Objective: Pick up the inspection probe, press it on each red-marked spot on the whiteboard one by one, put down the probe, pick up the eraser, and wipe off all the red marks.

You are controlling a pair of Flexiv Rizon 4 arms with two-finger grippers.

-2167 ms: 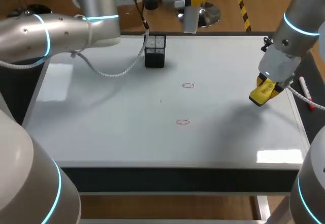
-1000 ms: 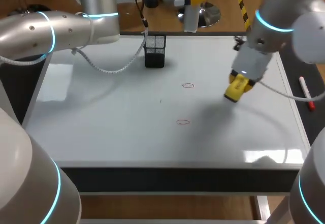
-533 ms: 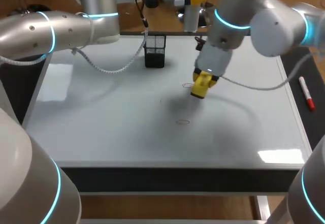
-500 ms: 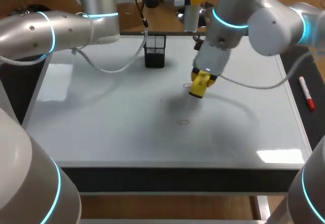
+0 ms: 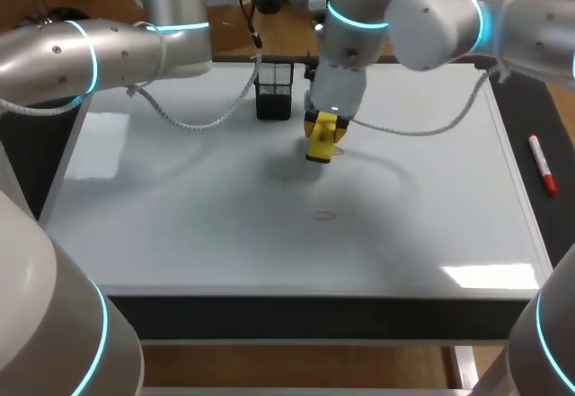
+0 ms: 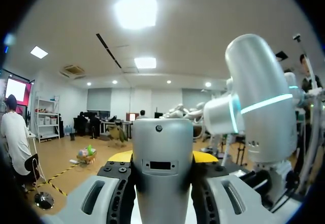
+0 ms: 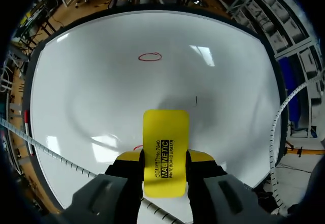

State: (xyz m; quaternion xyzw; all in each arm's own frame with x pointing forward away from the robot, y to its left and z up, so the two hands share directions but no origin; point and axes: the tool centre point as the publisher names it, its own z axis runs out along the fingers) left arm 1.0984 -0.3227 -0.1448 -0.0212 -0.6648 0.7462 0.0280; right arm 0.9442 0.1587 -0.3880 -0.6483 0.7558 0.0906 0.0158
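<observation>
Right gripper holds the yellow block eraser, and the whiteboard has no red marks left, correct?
No. The right gripper holds the yellow block eraser, but the right wrist view shows a red oval mark on the whiteboard, ahead of the eraser.

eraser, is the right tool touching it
Touching. The right wrist view shows the eraser pinched in the right tool, its yellow fingers pressed against both long sides.
</observation>
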